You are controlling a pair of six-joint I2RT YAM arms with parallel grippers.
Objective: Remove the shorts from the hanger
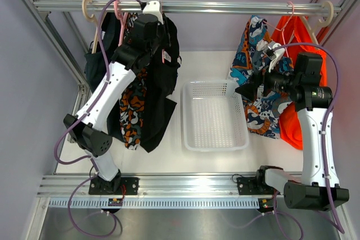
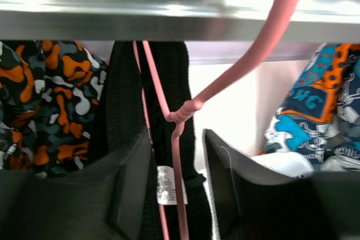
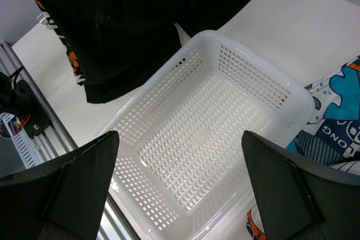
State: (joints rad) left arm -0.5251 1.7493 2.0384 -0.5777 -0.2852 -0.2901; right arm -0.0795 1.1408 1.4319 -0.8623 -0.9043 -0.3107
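- My left pincer (image 2: pixel 177 155) is raised just under the metal rail (image 1: pixel 225 7), released, its two fingers (image 2: pixel 126 189) standing apart.
- The pink hanger (image 2: pixel 181 117) hooks over the rail. Its twisted neck and wire run down through the gap between my left fingers. I cannot tell whether either finger touches the wire.
- The black shorts (image 1: pixel 163 82) are on this pink hanger, directly behind the wire in my left wrist view. A small white label (image 2: pixel 166 185) shows on them.
- The camouflage shorts (image 1: pixel 133 111), in orange, black and white, hang just to the left of the black pair, touching it and partly behind my left arm.
- The dark shorts (image 1: pixel 97 63) hang farthest left on the rail, near the frame post.
- My right pincer (image 3: pixel 180 139) is released, fingers wide apart, holding nothing. It hovers above the white basket (image 1: pixel 214 139) and points toward the left.
- The basket sits on the white table (image 1: pixel 169 161), between the two groups of hanging clothes.
- A blue printed garment (image 1: pixel 256 77) and an orange garment (image 1: pixel 292 122) hang at the right end of the rail, beside my right arm.
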